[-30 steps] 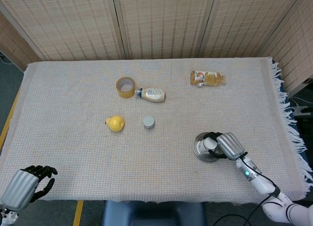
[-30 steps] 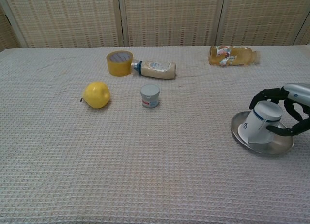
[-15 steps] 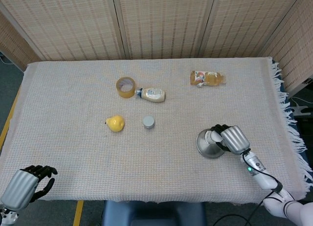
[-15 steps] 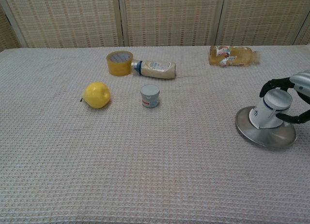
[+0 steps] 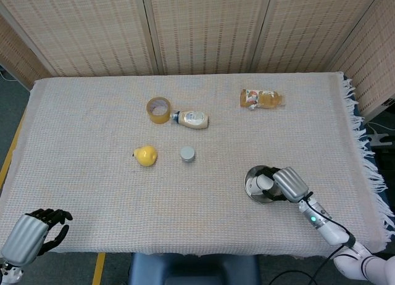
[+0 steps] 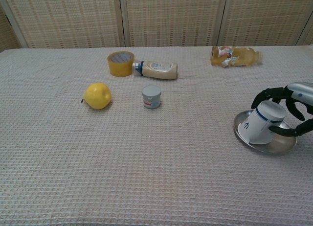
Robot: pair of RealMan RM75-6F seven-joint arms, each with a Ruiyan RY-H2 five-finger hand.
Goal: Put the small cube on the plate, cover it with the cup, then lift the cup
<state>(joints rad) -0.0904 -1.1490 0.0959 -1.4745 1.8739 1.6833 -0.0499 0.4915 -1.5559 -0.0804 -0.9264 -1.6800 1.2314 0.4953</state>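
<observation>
Head view: the right hand (image 5: 289,184) grips the cup (image 5: 264,182) on the plate (image 5: 252,185); the left hand (image 5: 34,232), fingers curled on nothing, sits off the desk (image 5: 92,124).

Chest view: the upturned cup (image 6: 262,123) leans tilted on the plate (image 6: 266,146), fingers (image 6: 274,94) wrapped round it. The cube isn't visible.

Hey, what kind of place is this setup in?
Probably a lab or test room, not a home: a table under a woven cloth, folding wicker screens closing it in, and unrelated props laid out, such as a tape roll and a yellow pear.

right hand (image 6: 288,111) fingers curled in a grasp, left hand (image 5: 34,232) raised, fingers curled loosely
</observation>
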